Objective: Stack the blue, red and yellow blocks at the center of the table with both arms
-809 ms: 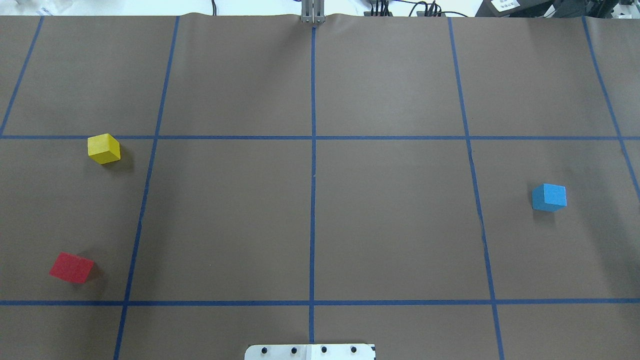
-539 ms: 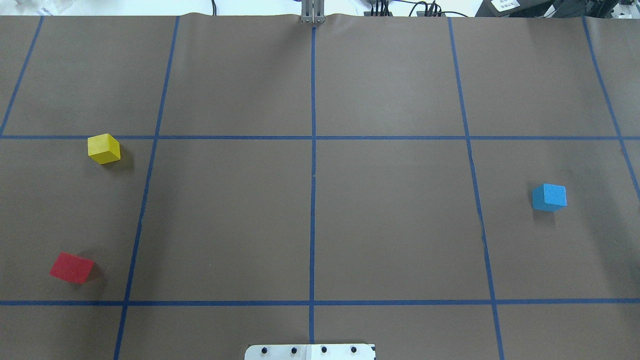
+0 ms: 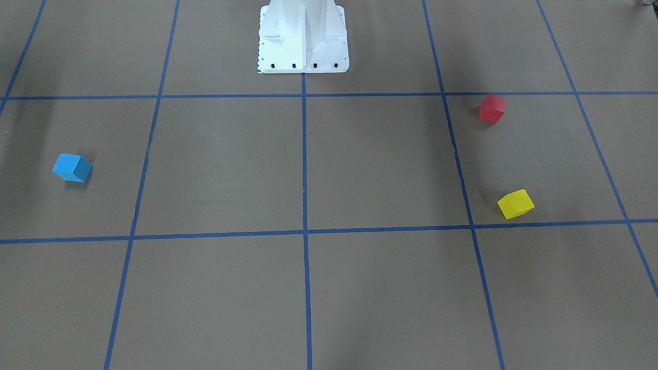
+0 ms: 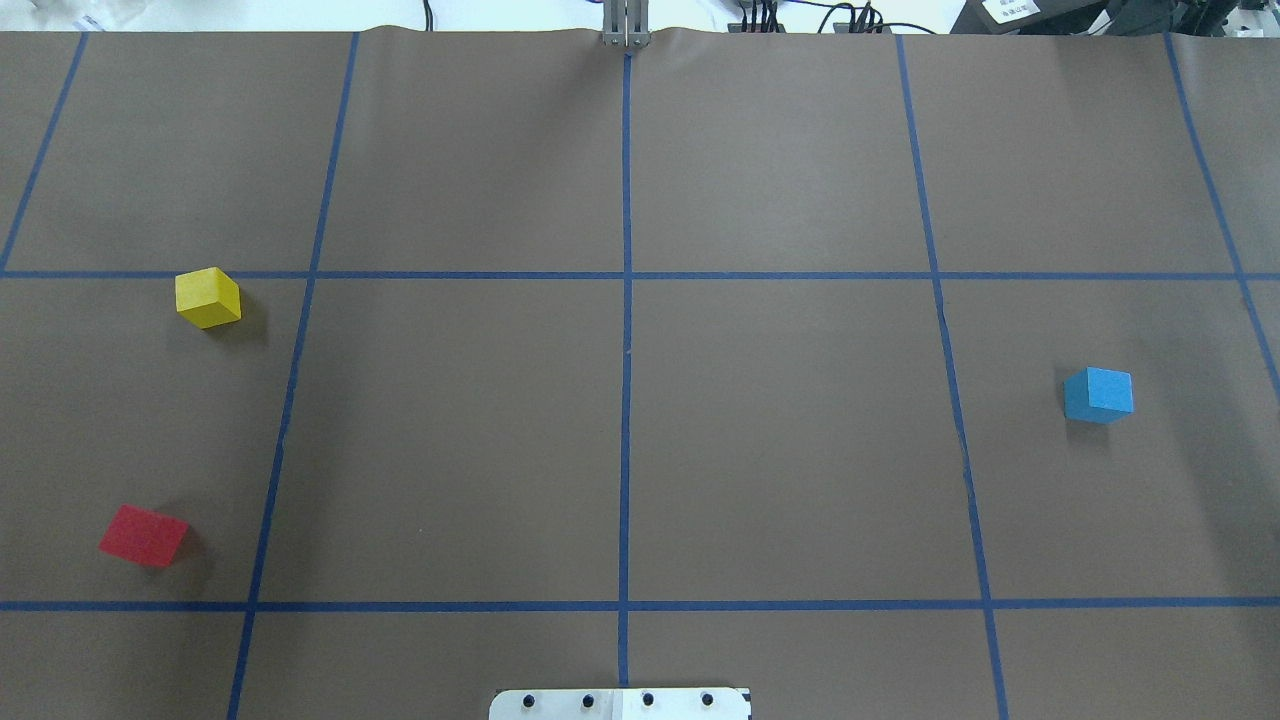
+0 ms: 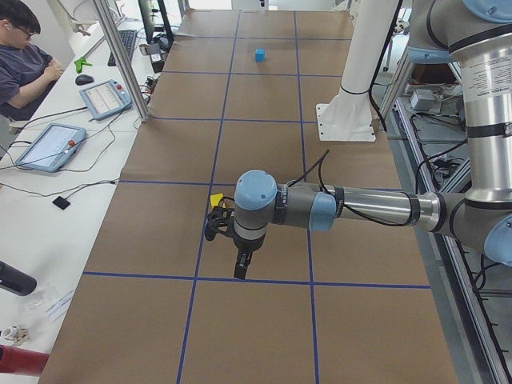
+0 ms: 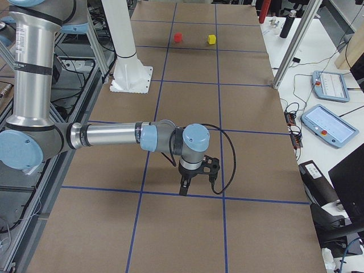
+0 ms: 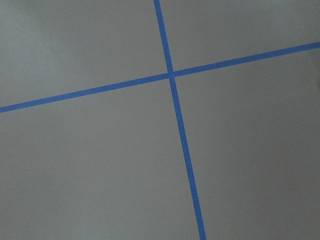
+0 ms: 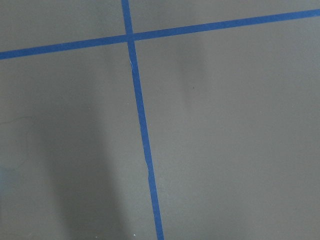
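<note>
On the brown table [image 4: 780,430] the yellow block [image 4: 208,297] and the red block [image 4: 143,535] rest apart on the left side. The blue block [image 4: 1098,394] sits alone on the right. The front-facing view shows the same blue block [image 3: 72,167], red block [image 3: 492,108] and yellow block [image 3: 515,203]. My left gripper [image 5: 240,268] hangs well above the table in front of the yellow block [image 5: 216,199]. My right gripper [image 6: 185,187] hangs well above a tape line. For both I cannot tell open or shut. Both wrist views show only table and tape.
The white pedestal [image 3: 303,36] is bolted at the robot's side of the table. A seated person [image 5: 24,64] and control tablets [image 5: 50,146] are at a desk beside the table, with metal posts [image 5: 120,60] along that edge. More tablets [image 6: 329,125] lie there.
</note>
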Controlling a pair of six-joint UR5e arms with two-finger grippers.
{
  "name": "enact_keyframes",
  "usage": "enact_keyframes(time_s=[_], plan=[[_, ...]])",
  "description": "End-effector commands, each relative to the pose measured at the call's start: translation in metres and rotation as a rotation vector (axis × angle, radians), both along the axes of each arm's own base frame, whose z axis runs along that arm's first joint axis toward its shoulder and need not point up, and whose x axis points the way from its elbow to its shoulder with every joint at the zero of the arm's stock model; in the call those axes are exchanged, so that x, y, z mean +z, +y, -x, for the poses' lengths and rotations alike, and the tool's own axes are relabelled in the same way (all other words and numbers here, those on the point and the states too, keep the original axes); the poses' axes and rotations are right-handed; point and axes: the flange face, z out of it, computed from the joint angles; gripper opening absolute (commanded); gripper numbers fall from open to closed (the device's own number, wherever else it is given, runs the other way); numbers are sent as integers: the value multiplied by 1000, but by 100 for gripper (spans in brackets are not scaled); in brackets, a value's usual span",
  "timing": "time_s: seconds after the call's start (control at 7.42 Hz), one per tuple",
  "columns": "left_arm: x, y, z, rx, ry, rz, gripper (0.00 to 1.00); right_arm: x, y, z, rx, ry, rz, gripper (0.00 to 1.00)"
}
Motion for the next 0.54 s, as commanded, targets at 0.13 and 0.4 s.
enact_keyframes(time_s=[0.13,0.4], plan=[[-3,3,0,-4,14,-4,100,-20,-26,0,-5,11,-53,100],[-32,1,0,-8,12,-67,100,-84,-81,62,-100,-77,-159,100]])
